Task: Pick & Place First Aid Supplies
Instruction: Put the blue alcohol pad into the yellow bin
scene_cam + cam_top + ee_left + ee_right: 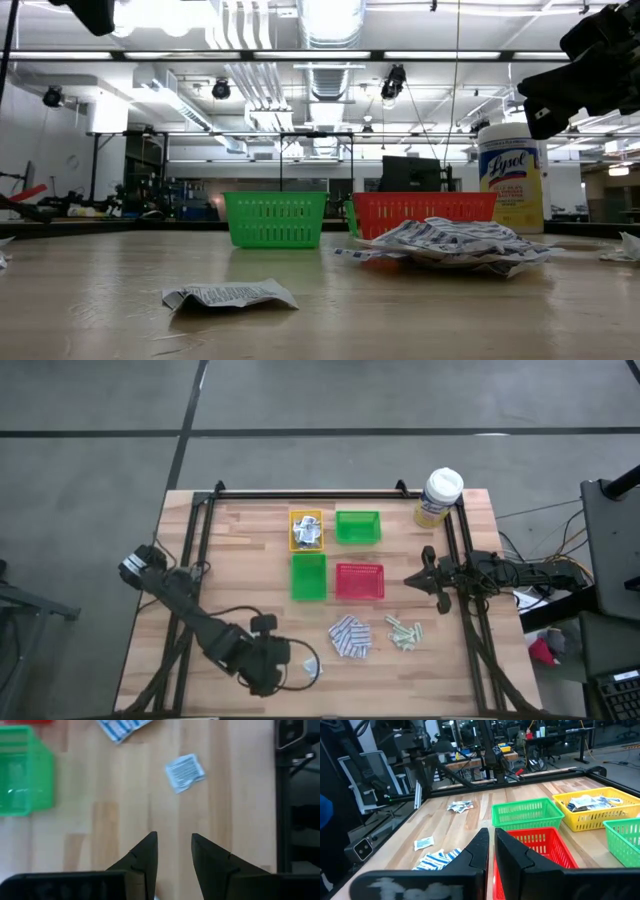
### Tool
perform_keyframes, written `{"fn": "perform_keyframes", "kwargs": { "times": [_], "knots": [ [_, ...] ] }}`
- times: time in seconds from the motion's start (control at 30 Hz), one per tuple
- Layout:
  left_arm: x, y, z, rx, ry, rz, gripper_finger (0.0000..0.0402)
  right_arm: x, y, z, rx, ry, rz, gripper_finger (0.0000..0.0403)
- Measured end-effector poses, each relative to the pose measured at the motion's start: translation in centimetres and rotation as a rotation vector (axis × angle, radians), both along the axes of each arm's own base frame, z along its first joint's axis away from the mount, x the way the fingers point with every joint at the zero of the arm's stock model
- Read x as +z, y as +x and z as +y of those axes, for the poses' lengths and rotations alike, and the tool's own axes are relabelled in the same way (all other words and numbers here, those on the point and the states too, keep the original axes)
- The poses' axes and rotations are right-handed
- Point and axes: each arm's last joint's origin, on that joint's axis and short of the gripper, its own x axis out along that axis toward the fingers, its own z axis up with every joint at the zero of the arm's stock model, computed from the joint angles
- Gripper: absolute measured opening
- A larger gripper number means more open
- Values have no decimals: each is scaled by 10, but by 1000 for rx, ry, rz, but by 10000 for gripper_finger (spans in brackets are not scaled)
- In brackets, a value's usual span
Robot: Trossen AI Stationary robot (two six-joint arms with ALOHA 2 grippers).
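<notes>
Item: white-grey sachet (184, 771), lone, flat on table (230, 580) near front edge, well apart from blue-and-white pads (350, 637) & green strips (404, 631).
Left gripper (173, 845): jaws spread, empty, hovering; sachet lay straight ahead of tips, slightly off-centre, edges skewed to jaw line.
Right gripper (491, 840): jaws pressed together, parked by red tray (542, 847), far side.
Judged nearer arm: left.

Grey floor (90, 510), ceiling ducts (330, 60), strip lights (160, 55), distant desks (560, 737).
</notes>
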Motion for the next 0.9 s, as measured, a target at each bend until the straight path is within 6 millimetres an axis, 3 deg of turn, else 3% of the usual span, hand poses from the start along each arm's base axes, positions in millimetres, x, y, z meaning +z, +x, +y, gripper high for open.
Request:
{"fn": "perform_keyframes", "kwargs": {
  "times": [0.57, 0.9],
  "knots": [
    [-40, 6, -18, -58, -179, -150, 113, 0, 0, 0, 0, 0, 0, 28],
    [-57, 15, -8, -41, -233, -193, 113, 0, 0, 0, 0, 0, 0, 28]
  ]
}}
